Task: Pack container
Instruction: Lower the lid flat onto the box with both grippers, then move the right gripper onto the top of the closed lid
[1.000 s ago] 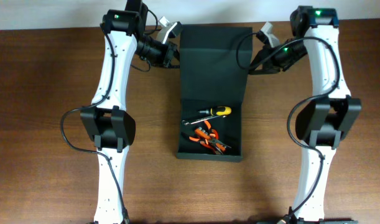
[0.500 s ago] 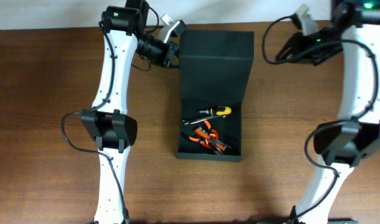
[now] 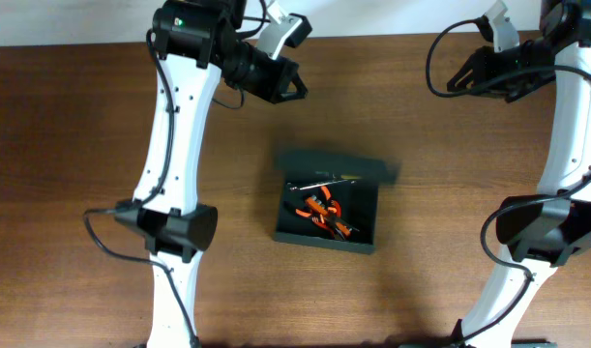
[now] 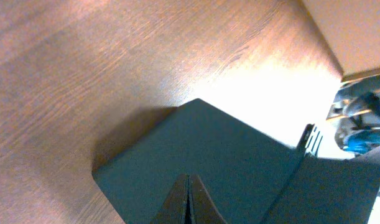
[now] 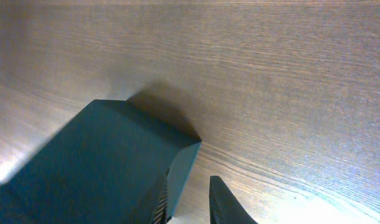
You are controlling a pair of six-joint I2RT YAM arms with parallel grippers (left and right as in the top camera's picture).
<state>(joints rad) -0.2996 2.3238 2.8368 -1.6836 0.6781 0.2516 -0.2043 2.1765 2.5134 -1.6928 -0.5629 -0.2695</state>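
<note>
The dark green-black container (image 3: 326, 238) sits at mid-table with its flap lid (image 3: 339, 164) blurred, standing partway over the back of the box. Orange pliers (image 3: 324, 211) and a screwdriver (image 3: 319, 181) lie inside. My left gripper (image 3: 291, 89) hangs above the table behind and left of the box; in the left wrist view it (image 4: 188, 190) is shut and empty over the dark lid (image 4: 227, 149). My right gripper (image 3: 459, 79) is far back right, open and empty; the right wrist view (image 5: 193, 202) shows the box (image 5: 96, 162) beside its fingers.
The wooden table (image 3: 73, 193) runs to a pale wall along its back edge. The arm bases and their cables stand at the left (image 3: 169, 227) and right (image 3: 542, 232) of the box.
The lid stood tilted open behind the box; now it has swung up and forward over the box. The left gripper has risen off it. The right gripper pulled away to the back right.
</note>
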